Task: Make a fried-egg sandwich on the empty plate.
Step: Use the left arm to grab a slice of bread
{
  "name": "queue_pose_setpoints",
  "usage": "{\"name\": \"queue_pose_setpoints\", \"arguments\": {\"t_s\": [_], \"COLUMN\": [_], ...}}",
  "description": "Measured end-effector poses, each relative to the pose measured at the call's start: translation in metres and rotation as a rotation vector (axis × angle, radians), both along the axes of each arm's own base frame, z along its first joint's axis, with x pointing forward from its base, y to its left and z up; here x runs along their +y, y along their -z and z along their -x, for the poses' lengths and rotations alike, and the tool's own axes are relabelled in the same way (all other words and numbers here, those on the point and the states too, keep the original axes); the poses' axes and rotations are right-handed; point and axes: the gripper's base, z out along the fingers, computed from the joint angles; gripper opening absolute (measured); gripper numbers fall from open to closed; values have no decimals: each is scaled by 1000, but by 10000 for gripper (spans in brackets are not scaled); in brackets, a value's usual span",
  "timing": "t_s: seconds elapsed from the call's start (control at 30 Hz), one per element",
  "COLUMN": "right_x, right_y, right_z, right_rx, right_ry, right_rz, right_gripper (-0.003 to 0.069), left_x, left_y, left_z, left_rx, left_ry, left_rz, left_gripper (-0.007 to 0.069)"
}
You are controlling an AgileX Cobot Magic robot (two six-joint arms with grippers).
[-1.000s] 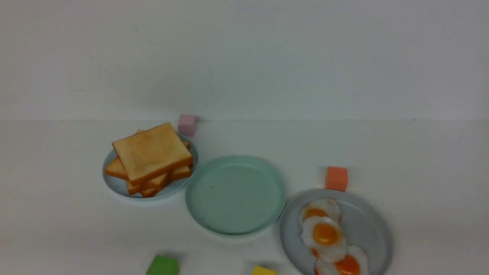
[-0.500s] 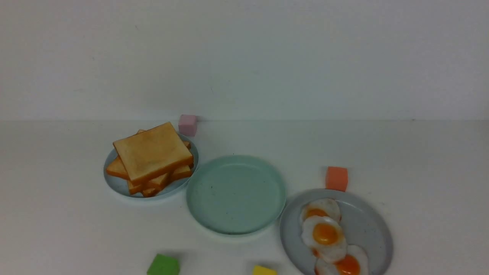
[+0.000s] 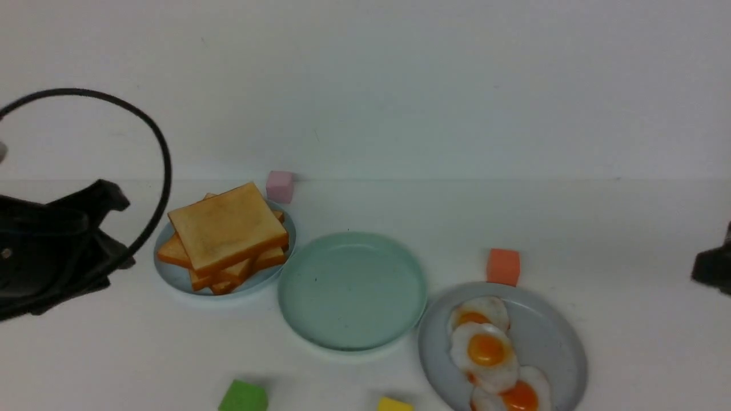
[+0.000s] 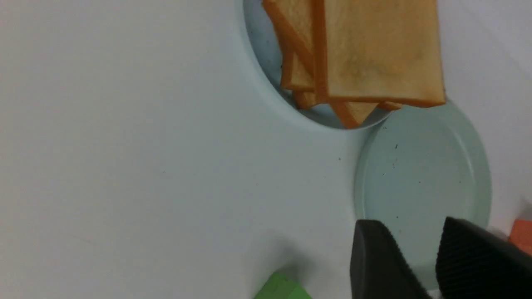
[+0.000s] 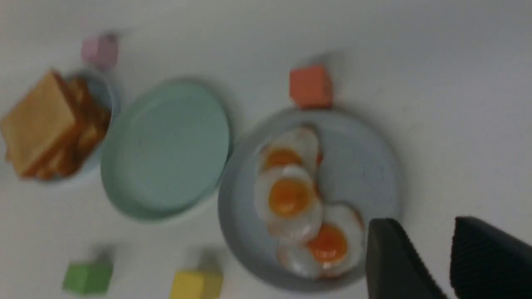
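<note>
The empty plate (image 3: pixel 352 290), pale mint green, lies bare at the table's middle. No fried-egg sandwich is in view. A loose pile of toast slices (image 3: pixel 227 234) sits on a small pale-blue plate (image 3: pixel 171 275) to its left. Three toy fried eggs (image 3: pixel 485 349) lie on a grey speckled plate (image 3: pixel 551 337) to its right. My left gripper (image 4: pixel 411 224) hangs open and holds nothing, left of the toast pile in the front view. My right gripper (image 5: pixel 424 222) is open too, past the egg plate's rim, with only a black edge (image 3: pixel 711 267) showing in the front view.
Small cubes are scattered about: pink (image 3: pixel 280 186) behind the toast, orange (image 3: pixel 503 266) behind the egg plate, green (image 3: pixel 244 397) and yellow (image 3: pixel 394 405) at the near edge. A black cable (image 3: pixel 163 142) loops above my left arm. A white wall stands behind the table.
Both arms have come into the front view, the left one from the left edge, the right one barely at the right edge. Plates, toast and eggs have not moved.
</note>
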Motion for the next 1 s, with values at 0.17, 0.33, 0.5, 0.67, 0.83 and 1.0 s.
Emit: {"name": "queue_pose_setpoints", "arguments": {"t_s": [0.17,0.33,0.5,0.67,0.83,1.0], "right_x": [25,42,47,47,47,47], "right_y": [18,24,24,24,24,24], "right_z": [-5,-6,-4,-4,-4,-4], "right_rx": [135,162,157,148,145,144], "right_ry": [-233,-342,-380,-391,-392,-391], "right_rz": [-20,-31,-21,-11,-8,-9], "right_gripper": [241,248,255,255,255,255], "left_x": [-5,-9,-11,-1,18,15], "left_y": [7,20,36,55,84,94], "left_z": [-52,-102,-133,-152,-165,-172], "left_rx": [83,167,210,251,290,257], "left_ry": [18,45,56,29,10,48], "left_rz": [2,-12,-31,-19,25,67], "left_gripper": [239,288,377,407,375,319]}}
